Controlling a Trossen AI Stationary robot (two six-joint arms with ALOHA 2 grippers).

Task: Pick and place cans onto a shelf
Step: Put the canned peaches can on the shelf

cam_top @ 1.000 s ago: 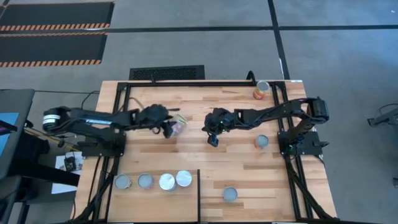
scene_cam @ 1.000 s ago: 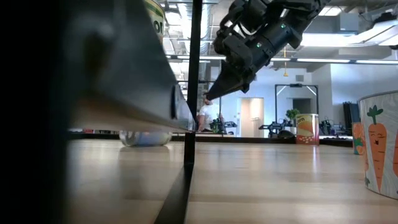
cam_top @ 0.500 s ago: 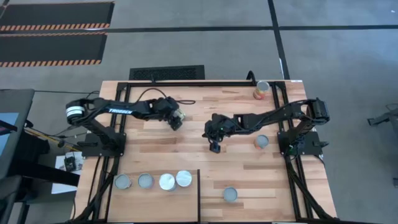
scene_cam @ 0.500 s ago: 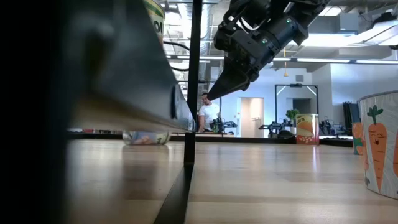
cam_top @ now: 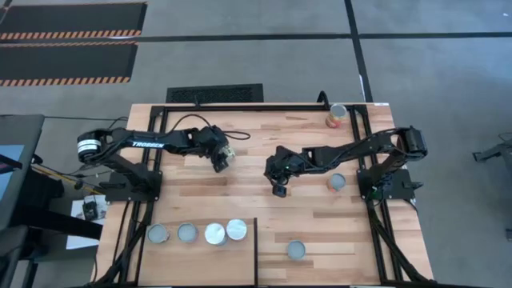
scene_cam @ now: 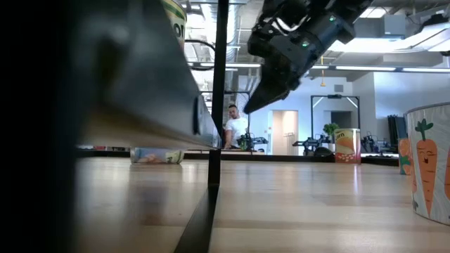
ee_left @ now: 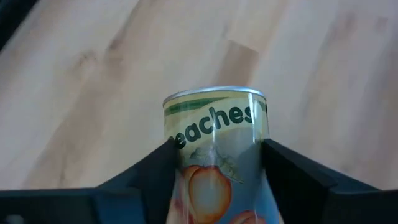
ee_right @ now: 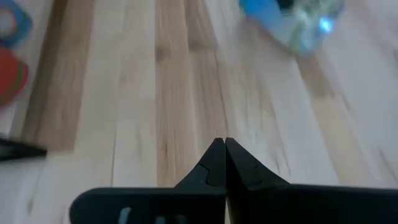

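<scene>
On the smooth pale wooden shelf (cam_top: 200, 252) four silver-topped tin cans (cam_top: 197, 233) already stand, while the left claw (cam_top: 221, 160) straddles a "Peaches"-labelled can (ee_left: 216, 149) on the desk (cam_top: 312, 216), the clenched right claw (cam_top: 279, 190) hovers empty, and three more cans await.

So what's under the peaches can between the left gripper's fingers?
The peaches can lies on its side on bare plank tabletop, between the left gripper's fingers. The contact patch beneath is hidden by the can.
</scene>
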